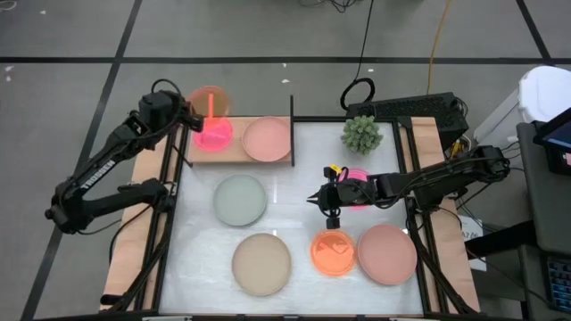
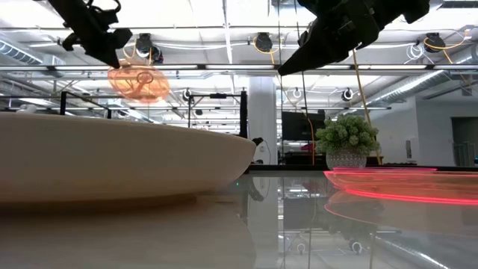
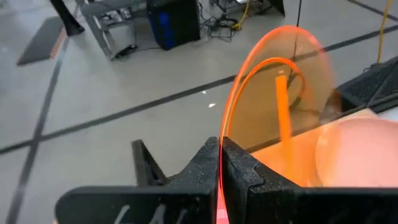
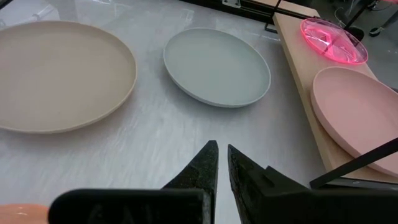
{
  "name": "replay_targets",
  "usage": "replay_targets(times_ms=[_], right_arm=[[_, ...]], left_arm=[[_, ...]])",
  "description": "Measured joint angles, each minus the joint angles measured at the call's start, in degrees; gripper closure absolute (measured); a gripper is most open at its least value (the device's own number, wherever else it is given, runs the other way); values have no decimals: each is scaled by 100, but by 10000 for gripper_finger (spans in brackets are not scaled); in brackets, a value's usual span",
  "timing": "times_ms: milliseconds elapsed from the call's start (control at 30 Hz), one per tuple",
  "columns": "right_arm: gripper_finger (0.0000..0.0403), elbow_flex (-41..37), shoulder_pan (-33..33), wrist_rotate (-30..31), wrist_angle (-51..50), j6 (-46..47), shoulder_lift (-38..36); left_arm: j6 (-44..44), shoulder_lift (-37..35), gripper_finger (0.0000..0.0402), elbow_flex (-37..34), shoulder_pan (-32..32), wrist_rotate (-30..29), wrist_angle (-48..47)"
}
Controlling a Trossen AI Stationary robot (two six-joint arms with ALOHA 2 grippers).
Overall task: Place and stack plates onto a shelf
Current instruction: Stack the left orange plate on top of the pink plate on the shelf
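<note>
Left gripper clamped on translucent orange plate, held edge-up above shelf by neon pink plate. Right gripper pinched shut, empty, over tabletop. No readable labels.

Glossy white tabletop; wood shelf; matte beige plate; translucent orange plate.

Dark jointed arms, seemingly white-lettered

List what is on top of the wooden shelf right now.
Two plates rest on the shelf: a neon pink plate and a pale pink plate. The left gripper holds an orange plate above its end. The board beneath them is bare wood.
</note>
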Motion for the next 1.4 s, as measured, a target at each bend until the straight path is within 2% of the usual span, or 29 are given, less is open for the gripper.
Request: replay_targets(times_ms=[167, 367, 533, 733, 1100, 1400], right_arm=[[383, 0, 0, -2, 2, 3, 0], [383, 0, 0, -1, 4, -11, 0], [383, 0, 0, -2, 4, -23, 0], [383, 0, 2, -13, -19, -31, 0], [383, 0, 2, -17, -42, -45, 0], [383, 0, 2, -20, -40, -42, 0]], left_arm=[[-460, 126, 394, 2, -15, -21, 76], [-1550, 427, 394, 0, -167, -22, 113], [-2114, 439, 394, -322, -738, -114, 432], [-2997, 162, 394, -1042, -1467, -1414, 920], [-4120, 69, 394, -2460, -2507, -2654, 3153], [-5438, 71, 394, -3220, -3249, -4405, 3778]])
